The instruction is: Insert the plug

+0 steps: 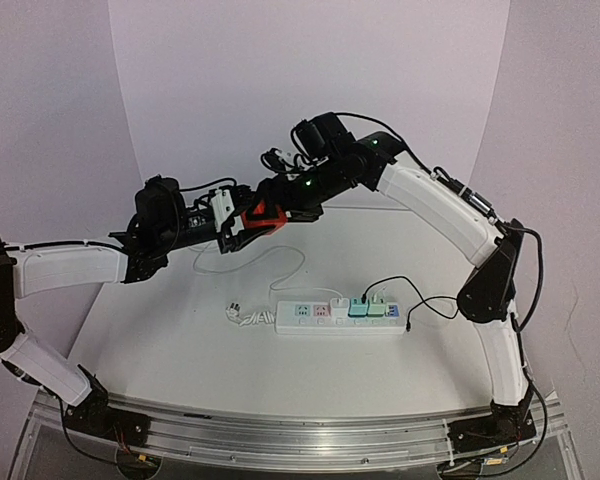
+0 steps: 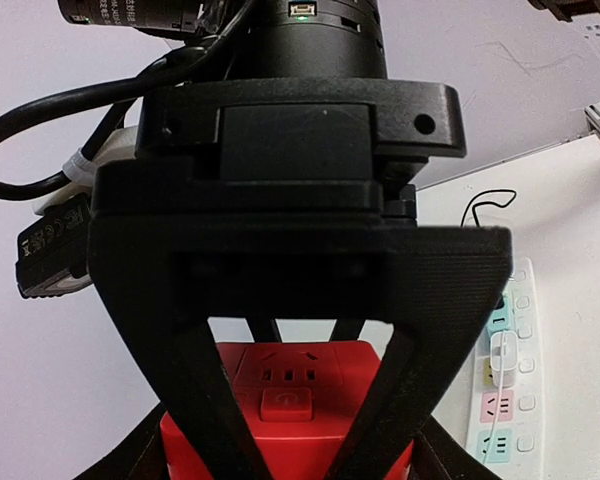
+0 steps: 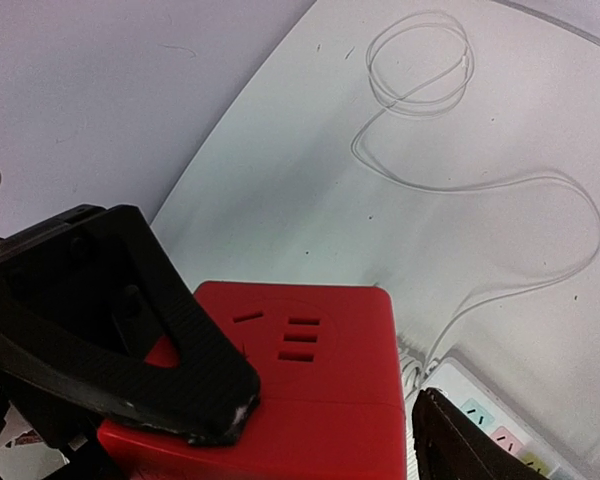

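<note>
- The red cube plug (image 1: pixel 263 220) is up in the air above the far-left part of the table (image 1: pixel 180 340), between the two arms' tips and well clear of the surface.
- In the right wrist view its face with several slots is turned towards the camera. In the left wrist view another face shows slots and a square button below them.
- The left gripper (image 1: pixel 246 222) comes in from the left and has the cube clamped between its fingers, jaws about half spread. A white part sits on the gripper just behind the cube.
- The right gripper (image 3: pixel 320 405) reaches in from the right, its jaws spread wide on either side of the cube. One finger (image 3: pixel 130 330) overlaps the cube's slotted face, and whether they touch cannot be told. The other finger (image 3: pixel 460 445) stands just beside the cube's edge with a thin gap showing, so this gripper has no firm hold.
- In the left wrist view the right arm's black wrist body fills most of the frame, above the cube.
- A white power strip (image 1: pixel 340 318) lies flat on the table, below and to the right of the cube and well apart from it.
- It has a white plug (image 1: pixel 338 308) and two teal plugs (image 1: pixel 368 308) seated side by side.
- A thin white cable (image 1: pixel 280 262) loops over the table between the cube and the strip.
- A black cable (image 1: pixel 420 290) curls at the strip's right end.
</note>
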`<state>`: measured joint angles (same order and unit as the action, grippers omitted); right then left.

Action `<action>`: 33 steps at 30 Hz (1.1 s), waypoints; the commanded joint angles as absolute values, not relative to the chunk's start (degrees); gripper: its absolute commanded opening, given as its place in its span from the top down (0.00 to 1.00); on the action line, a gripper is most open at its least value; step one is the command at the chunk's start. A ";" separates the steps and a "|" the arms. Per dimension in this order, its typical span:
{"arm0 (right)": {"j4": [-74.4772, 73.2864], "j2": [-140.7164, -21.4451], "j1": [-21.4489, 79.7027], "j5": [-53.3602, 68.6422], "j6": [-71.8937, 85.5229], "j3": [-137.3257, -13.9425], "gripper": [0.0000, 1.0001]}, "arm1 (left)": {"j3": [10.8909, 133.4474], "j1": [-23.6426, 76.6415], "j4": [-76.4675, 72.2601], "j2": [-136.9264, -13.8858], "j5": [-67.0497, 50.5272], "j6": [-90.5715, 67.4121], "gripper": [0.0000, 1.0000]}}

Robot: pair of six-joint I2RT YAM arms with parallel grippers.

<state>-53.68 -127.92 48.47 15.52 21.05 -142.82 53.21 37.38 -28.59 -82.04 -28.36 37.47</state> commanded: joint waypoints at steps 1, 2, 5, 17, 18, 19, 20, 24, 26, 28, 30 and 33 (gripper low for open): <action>-52.95 -128.51 48.58 15.91 20.68 -144.74 0.26 | 53.60 37.66 -33.24 -80.83 -28.48 37.02 1.00; -52.94 -128.49 48.57 15.90 20.72 -144.68 0.27 | 53.55 37.65 -33.29 -80.85 -28.41 37.09 1.00; -53.00 -128.27 48.59 15.80 20.63 -144.10 0.34 | 53.48 37.64 -33.36 -80.98 -27.68 37.34 1.00; -53.17 -123.66 48.55 15.17 14.24 -137.14 1.00 | 54.42 37.62 -28.00 -80.54 -29.31 35.04 0.13; -53.22 -122.82 48.50 14.45 12.73 -136.06 1.00 | 54.55 37.62 -26.44 -80.21 -30.29 34.52 0.02; -53.32 -121.91 48.46 13.74 11.40 -134.77 1.00 | 54.75 37.64 -24.83 -79.91 -31.25 34.21 0.01; -53.43 -121.01 48.41 13.06 10.10 -133.44 1.00 | 55.00 37.65 -22.94 -79.62 -32.17 34.06 0.00; -54.45 -118.01 47.93 7.90 2.88 -128.55 1.00 | 57.02 37.30 -11.95 -79.14 -36.97 35.91 0.00; -55.29 -116.78 47.45 4.11 -1.83 -125.56 1.00 | 57.96 37.11 -6.22 -79.65 -38.73 37.01 0.01; -56.13 -116.37 46.65 2.02 -5.83 -123.36 1.00 | 58.62 37.00 -2.80 -80.42 -39.25 37.81 0.01; -56.89 -116.83 45.47 1.19 -8.58 -122.35 1.00 | 58.86 36.96 -0.63 -81.33 -39.40 38.72 0.05; -59.21 -119.45 43.39 1.84 -12.71 -123.61 1.00 | 59.42 36.82 2.57 -83.47 -39.22 40.82 0.16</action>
